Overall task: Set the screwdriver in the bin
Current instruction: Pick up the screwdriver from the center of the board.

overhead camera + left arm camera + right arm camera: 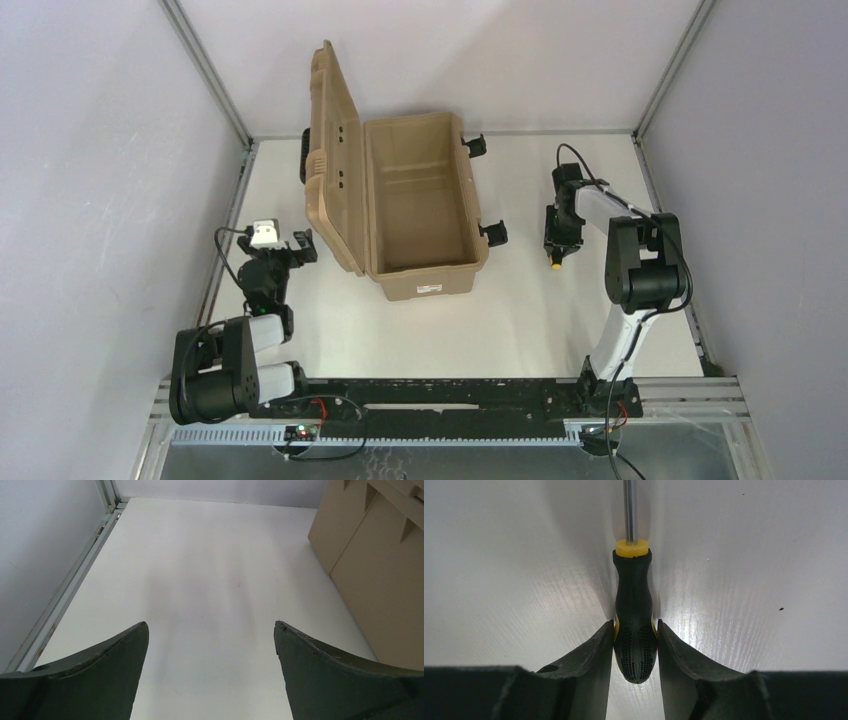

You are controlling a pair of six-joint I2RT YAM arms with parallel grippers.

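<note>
The screwdriver (634, 595) has a black handle with yellow trim and a thin metal shaft pointing away from the camera. My right gripper (635, 625) is shut on the rear of its handle, one finger pressed on each side, close over the white table. In the top view the right gripper (553, 238) sits right of the bin (430, 278), with the screwdriver's yellow end (556, 265) showing below it. The bin is a tan toolbox, open, with its lid (335, 160) standing up on the left. My left gripper (210, 627) is open and empty, left of the bin (380, 555).
Black latches (494, 234) stick out from the bin's right side, towards the right gripper. Grey walls and metal frame rails (230, 225) bound the table on the left, right and back. The arm bases stand on a black rail (450, 395) at the near edge.
</note>
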